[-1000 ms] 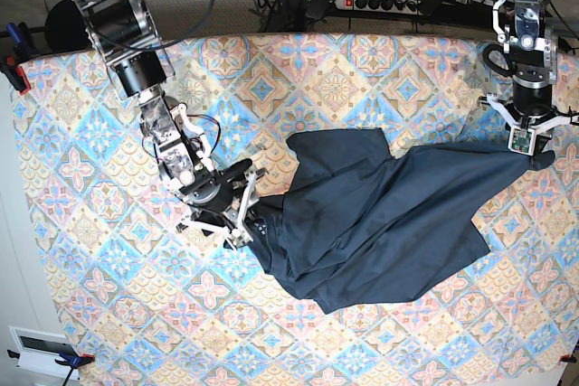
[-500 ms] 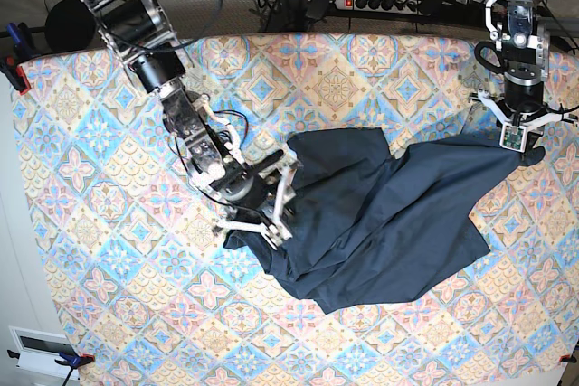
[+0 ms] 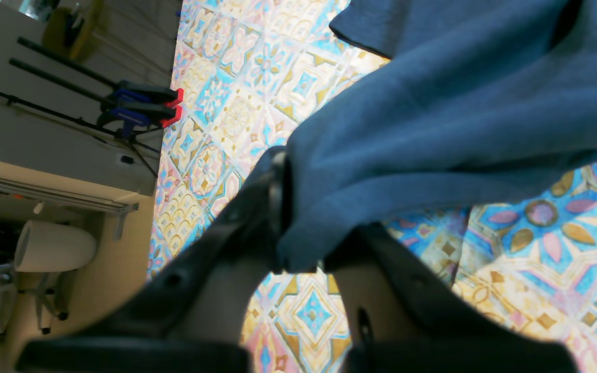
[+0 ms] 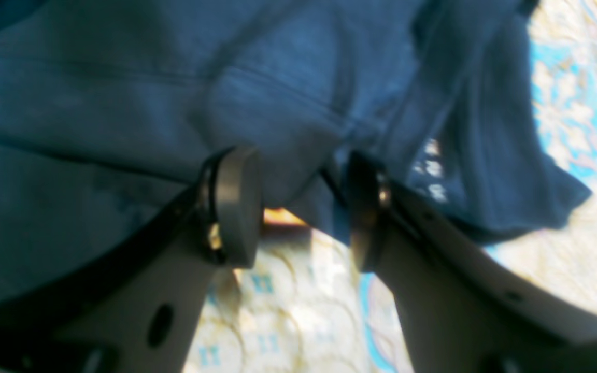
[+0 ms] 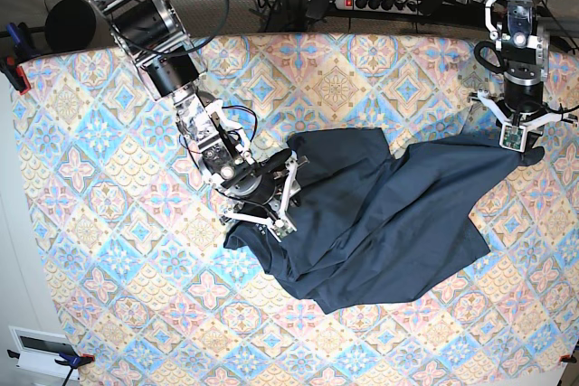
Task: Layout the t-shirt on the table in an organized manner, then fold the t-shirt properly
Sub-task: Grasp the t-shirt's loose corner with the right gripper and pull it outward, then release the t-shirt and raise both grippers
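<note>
Left tool (image 5: 517, 145) pinches the shirt (image 5: 380, 214) near the desk's (image 5: 109, 223) right edge, right tool (image 5: 280, 196) gapes over its crumpled left end, cloth between its fingers

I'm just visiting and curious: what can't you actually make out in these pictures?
- Label print on the t-shirt: right wrist view, too blurred to read.
- Right gripper fingertips: base view, too small to tell if cloth lies between.
- Table under the shirt: hidden by cloth.
</note>
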Robot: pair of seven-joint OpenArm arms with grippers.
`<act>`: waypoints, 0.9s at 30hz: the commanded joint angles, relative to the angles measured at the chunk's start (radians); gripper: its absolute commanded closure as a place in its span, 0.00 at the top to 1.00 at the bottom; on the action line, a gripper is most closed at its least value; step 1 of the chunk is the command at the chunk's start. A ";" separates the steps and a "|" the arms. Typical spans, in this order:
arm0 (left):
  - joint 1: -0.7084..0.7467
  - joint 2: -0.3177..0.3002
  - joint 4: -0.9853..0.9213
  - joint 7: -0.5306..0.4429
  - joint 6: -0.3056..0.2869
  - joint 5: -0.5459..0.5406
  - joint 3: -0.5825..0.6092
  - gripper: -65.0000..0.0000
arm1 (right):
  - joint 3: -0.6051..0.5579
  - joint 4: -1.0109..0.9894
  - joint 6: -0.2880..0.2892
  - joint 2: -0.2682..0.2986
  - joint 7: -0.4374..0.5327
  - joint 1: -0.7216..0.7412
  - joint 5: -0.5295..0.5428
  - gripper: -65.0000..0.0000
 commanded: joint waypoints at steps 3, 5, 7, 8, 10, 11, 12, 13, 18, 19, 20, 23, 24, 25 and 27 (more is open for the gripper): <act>-0.002 -0.016 0.016 -0.019 0.015 0.008 -0.009 0.00 | 0.005 -0.029 -0.002 -0.003 0.033 0.029 -0.003 0.40; -0.002 -0.016 0.016 -0.019 0.015 0.008 -0.009 0.00 | 0.005 -0.052 -0.002 -0.003 0.036 0.029 -0.003 0.40; -0.002 -0.016 0.016 -0.019 0.015 0.008 -0.009 0.00 | 0.005 -0.071 -0.002 -0.003 0.050 0.030 -0.003 0.40; -0.002 -0.016 0.016 -0.019 0.015 0.008 -0.009 0.00 | 0.005 -0.077 -0.002 -0.003 0.067 0.030 -0.003 0.40; -0.002 -0.016 0.016 -0.019 0.015 0.008 -0.009 0.00 | 0.005 -0.092 -0.002 -0.003 0.093 0.037 -0.003 0.40; -0.002 -0.016 0.016 -0.019 0.015 0.008 -0.009 0.00 | 0.005 -0.100 -0.002 -0.003 0.098 0.050 -0.001 0.40; -0.002 -0.016 0.016 -0.019 0.015 0.008 -0.009 0.00 | 0.005 -0.105 -0.002 -0.003 0.104 0.066 -0.001 0.40; -0.002 -0.016 0.016 -0.019 0.015 0.008 -0.009 0.00 | 0.005 -0.109 -0.002 -0.003 0.106 0.076 -0.001 0.40; -0.002 -0.016 0.016 -0.019 0.015 0.008 -0.009 0.00 | 0.020 -0.114 -0.002 -0.031 0.109 0.086 -0.001 0.29; -0.002 -0.016 0.016 -0.019 0.015 0.008 -0.009 0.00 | 0.047 -0.114 -0.002 -0.038 0.109 0.086 -0.001 0.22; -0.002 -0.016 0.016 -0.019 0.015 0.008 -0.009 0.00 | 0.079 -0.114 -0.002 -0.046 0.109 0.086 -0.001 0.17; -0.002 -0.016 0.016 -0.019 0.015 0.008 -0.009 0.00 | 0.180 -0.114 0.008 -0.080 0.104 0.086 -0.001 0.01; -0.002 -0.016 0.016 -0.019 0.015 0.008 -0.009 0.00 | 0.203 -0.114 0.030 -0.086 0.101 0.086 -0.001 0.00; -0.002 -0.016 0.016 -0.019 0.015 0.008 -0.009 0.00 | 0.228 -0.108 0.071 -0.086 0.099 0.086 -0.001 0.01; -0.002 -0.016 0.016 -0.019 0.015 0.008 -0.009 0.00 | 0.274 -0.094 0.153 -0.086 0.098 0.080 -0.001 0.01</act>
